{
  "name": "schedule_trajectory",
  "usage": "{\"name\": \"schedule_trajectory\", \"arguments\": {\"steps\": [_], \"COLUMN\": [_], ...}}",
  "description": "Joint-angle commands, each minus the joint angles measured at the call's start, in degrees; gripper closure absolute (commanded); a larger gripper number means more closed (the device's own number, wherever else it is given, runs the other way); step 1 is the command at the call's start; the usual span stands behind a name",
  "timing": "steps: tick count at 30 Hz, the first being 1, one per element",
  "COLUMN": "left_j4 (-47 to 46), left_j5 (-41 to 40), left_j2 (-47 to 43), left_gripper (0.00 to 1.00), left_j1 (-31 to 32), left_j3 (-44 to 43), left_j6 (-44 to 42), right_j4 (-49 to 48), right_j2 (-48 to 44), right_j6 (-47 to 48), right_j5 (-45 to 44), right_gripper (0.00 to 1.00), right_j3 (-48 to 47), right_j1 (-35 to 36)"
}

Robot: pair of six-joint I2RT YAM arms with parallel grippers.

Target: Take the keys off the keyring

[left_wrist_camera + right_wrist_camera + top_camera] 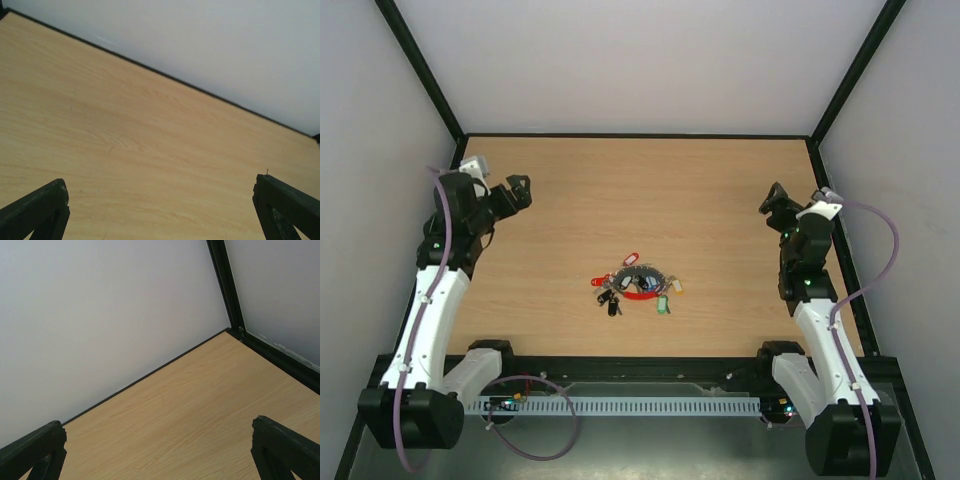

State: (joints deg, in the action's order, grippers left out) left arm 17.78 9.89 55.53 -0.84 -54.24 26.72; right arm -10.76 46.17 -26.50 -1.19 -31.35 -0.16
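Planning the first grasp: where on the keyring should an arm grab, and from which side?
Probably the red-sleeved arc of the keyring, pinched from above across the wire. The ring seems to lie flat on the table, and that arc sits at the near edge of the pile, while the dark keys lie to its left. Finer detail is too small to tell.

Bright, even, diffuse light fills every view. From the top the table (720, 190) is evenly lit, with faint soft shadows by the arms (438, 290); the keys (632, 281) at centre resolve poorly. Wrist views are soft, the fingers (37, 212) in their lower corners dark.
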Motion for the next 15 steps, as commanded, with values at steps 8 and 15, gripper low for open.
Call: {"name": "schedule_trajectory", "arguments": {"steps": [8,15], "left_j4": [8.8,4.9], "left_j5": [-9.5,-9.3], "left_j2": [1.2,-0.3], "left_gripper": [0.0,0.0], "left_j1": [-0.3,-0.3], "left_j3": [1.3,4.7], "left_j6": [-6.1,-7.4], "right_j4": [5.9,10.7], "right_j2": [-5.9,-7.3], "right_j6": [-3.6,-3.5], "right_j5": [-1.8,5.0], "right_gripper": [0.02,0.02], "right_j3": [-1.9,-3.3], "right_j1": [-0.2,-0.2]}}
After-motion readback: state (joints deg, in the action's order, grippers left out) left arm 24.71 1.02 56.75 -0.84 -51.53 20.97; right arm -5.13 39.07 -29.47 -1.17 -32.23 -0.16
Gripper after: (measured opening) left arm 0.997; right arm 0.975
